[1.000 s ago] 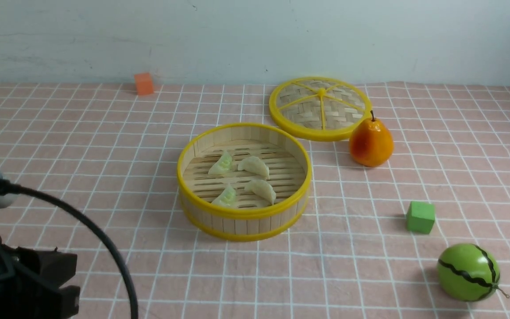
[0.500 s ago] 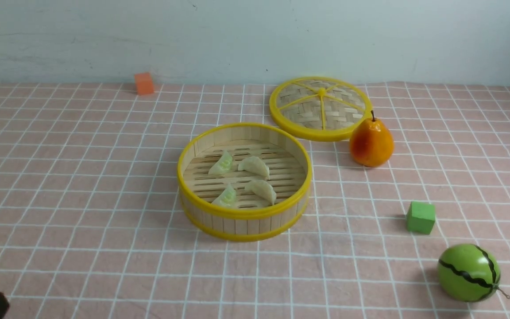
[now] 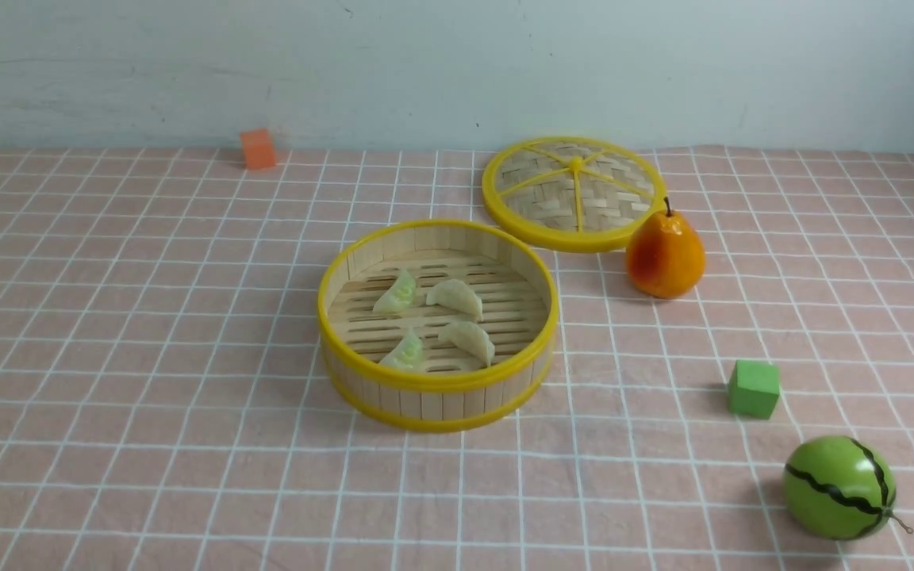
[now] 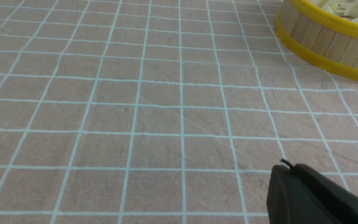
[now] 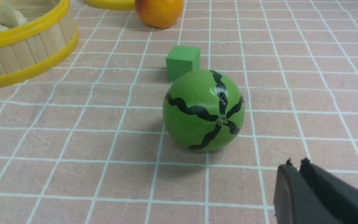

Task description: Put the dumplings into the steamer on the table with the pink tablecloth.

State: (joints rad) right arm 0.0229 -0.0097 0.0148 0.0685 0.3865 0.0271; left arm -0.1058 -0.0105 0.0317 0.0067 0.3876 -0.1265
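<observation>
The steamer point(image 3: 437, 381), a round bamboo basket with yellow rims, stands mid-table on the pink tablecloth point(image 3: 147, 317). Several dumplings lie on its slatted floor: two pale green point(image 3: 398, 293) point(image 3: 407, 351) and two cream point(image 3: 455, 298) point(image 3: 469, 339). Neither arm shows in the front view. In the left wrist view my left gripper point(image 4: 286, 166) is shut and empty over bare cloth, well short of the steamer point(image 4: 328, 43). In the right wrist view my right gripper point(image 5: 295, 164) is shut and empty, close to the toy watermelon point(image 5: 204, 110), with the steamer point(image 5: 20, 53) off to one side.
The woven lid point(image 3: 574, 193) lies behind the steamer, with a toy pear point(image 3: 665, 255) beside it. On the right sit a green cube point(image 3: 754, 388) and the toy watermelon point(image 3: 839, 487). An orange cube point(image 3: 258, 149) sits by the back wall.
My left arm has drawn back out of the front view at the lower left. The steamer, dumplings and other items have not moved.
</observation>
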